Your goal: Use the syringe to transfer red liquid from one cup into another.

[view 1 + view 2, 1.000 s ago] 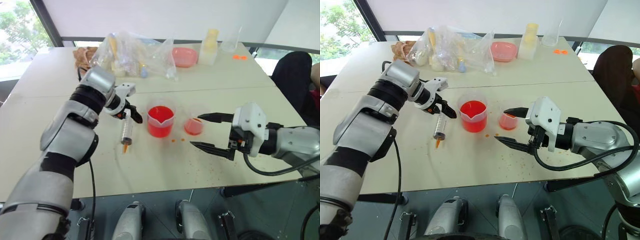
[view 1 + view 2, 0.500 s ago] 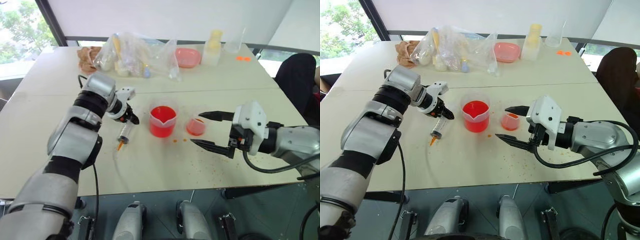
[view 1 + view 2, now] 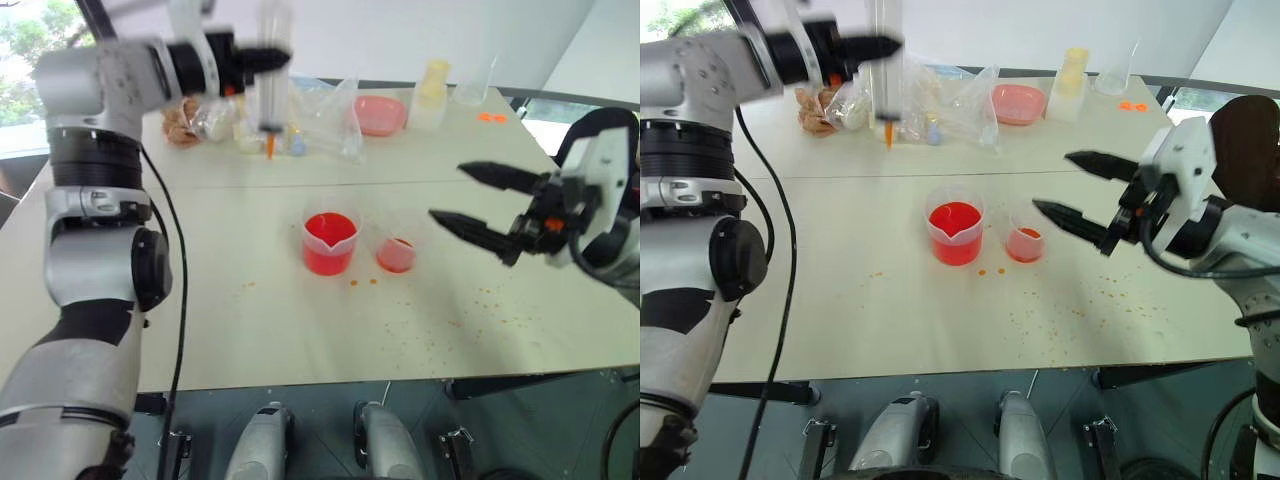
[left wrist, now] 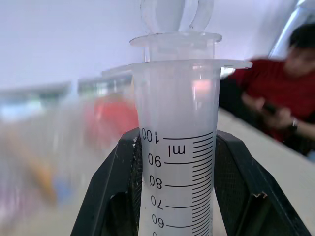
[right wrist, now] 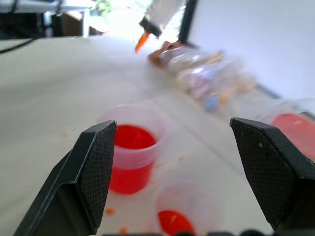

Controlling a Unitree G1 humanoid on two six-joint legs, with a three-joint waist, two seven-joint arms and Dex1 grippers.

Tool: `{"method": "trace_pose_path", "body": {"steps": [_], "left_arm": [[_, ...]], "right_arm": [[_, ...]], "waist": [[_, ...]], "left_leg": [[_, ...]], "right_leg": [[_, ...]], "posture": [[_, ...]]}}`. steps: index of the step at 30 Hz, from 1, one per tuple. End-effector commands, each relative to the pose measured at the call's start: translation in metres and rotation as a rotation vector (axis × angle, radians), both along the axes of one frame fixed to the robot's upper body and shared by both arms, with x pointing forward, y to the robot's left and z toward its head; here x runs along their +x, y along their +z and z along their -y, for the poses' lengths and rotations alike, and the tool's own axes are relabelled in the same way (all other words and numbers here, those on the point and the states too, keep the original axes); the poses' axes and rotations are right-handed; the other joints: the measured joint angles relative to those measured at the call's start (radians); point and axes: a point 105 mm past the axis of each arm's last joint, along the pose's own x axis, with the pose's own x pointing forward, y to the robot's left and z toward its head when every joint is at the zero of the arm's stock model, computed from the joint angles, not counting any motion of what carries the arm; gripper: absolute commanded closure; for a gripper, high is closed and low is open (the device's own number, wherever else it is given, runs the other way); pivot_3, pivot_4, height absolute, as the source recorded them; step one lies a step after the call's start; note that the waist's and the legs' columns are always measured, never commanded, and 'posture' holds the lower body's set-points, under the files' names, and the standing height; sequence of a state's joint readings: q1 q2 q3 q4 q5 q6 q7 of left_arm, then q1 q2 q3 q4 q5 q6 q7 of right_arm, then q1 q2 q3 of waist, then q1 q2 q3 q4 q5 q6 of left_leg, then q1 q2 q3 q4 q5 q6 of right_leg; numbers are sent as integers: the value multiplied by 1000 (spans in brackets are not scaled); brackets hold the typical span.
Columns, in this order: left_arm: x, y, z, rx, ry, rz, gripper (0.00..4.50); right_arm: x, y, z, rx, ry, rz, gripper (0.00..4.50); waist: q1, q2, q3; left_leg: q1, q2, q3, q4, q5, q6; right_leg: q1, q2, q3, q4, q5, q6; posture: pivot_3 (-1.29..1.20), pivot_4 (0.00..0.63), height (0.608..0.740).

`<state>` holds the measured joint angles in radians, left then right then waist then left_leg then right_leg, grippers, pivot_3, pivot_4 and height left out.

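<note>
My left gripper (image 3: pixel 262 60) is shut on the syringe (image 3: pixel 272 95) and holds it upright, high above the back of the table, with its orange tip down. In the left wrist view the clear barrel (image 4: pixel 179 162) sits between the two black fingers (image 4: pixel 110 196). The spouted beaker (image 3: pixel 329 242) holds red liquid (image 3: pixel 328 228) mid-table. Just right of it stands the small cup (image 3: pixel 396 254) with a little red at its bottom. My right gripper (image 3: pixel 450 192) hangs open to the right of the small cup, above the table, holding nothing. The right wrist view shows the beaker (image 5: pixel 130 157) and small cup (image 5: pixel 184 211).
A clear plastic bag (image 3: pixel 310 110) of items, a pink bowl (image 3: pixel 378 113) and pale stacked containers (image 3: pixel 430 90) stand along the back of the table (image 3: pixel 250 330). Orange droplets speckle the tabletop. A person (image 4: pixel 275 93) in red sits off to the right.
My left gripper has closed on the syringe and lifted it from the table to high above the back, tip down. My right gripper has risen and drawn right, away from the small cup.
</note>
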<state>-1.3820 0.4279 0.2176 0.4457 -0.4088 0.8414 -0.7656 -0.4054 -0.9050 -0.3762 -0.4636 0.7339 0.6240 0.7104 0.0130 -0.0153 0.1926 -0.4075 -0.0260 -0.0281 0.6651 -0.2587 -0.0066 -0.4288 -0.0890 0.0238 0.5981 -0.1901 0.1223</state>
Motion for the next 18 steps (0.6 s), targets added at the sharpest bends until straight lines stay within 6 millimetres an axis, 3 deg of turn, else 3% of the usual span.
{"method": "trace_pose_path", "body": {"steps": [1, 7, 10, 12, 15, 18], "left_arm": [[-22, -8, 23, -58, -153, 94, 3052], [-30, -51, 44, -11, -266, 134, 3052], [-31, -61, 49, -1, -301, 130, 3052], [-32, -64, 51, 5, -315, 131, 3052], [-38, -88, 56, 90, -352, 125, 3052], [-41, -99, 57, 108, -366, 119, 3052]], "right_arm": [[20, 33, 14, -7, -122, 190, 651], [43, 55, 7, -46, -168, 356, 651], [48, 61, 7, -51, -174, 390, 651], [48, 62, 6, -55, -156, 397, 651], [52, 50, -7, -151, -106, 413, 651], [54, 45, -13, -177, -64, 410, 651]], "waist": [[-3, 0, 0], [-13, 0, 1], [-19, 0, 1], [-19, 0, 1], [-25, 0, 1], [-26, 0, 1]], "left_leg": [[1, 0, 1, 0, 0, 0], [-1, -1, 2, 1, 1, -1], [-1, 0, 2, 1, 1, -1], [-1, -1, 1, 1, 1, -1], [-1, -1, 1, 1, 1, -1], [0, 0, 1, 1, 1, -1]], "right_leg": [[1, 0, 0, 0, 0, 1], [-1, 5, 0, 0, 1, 1], [-1, 5, 0, 1, 1, 1], [-1, 5, 0, 1, 1, 1], [-1, 5, 0, 1, 1, 1], [-1, 6, 0, 1, 1, 1]], "posture": [[0, 150, 740], [0, 150, 740], [0, 150, 740], [0, 150, 740], [0, 150, 740], [0, 150, 740]]}}
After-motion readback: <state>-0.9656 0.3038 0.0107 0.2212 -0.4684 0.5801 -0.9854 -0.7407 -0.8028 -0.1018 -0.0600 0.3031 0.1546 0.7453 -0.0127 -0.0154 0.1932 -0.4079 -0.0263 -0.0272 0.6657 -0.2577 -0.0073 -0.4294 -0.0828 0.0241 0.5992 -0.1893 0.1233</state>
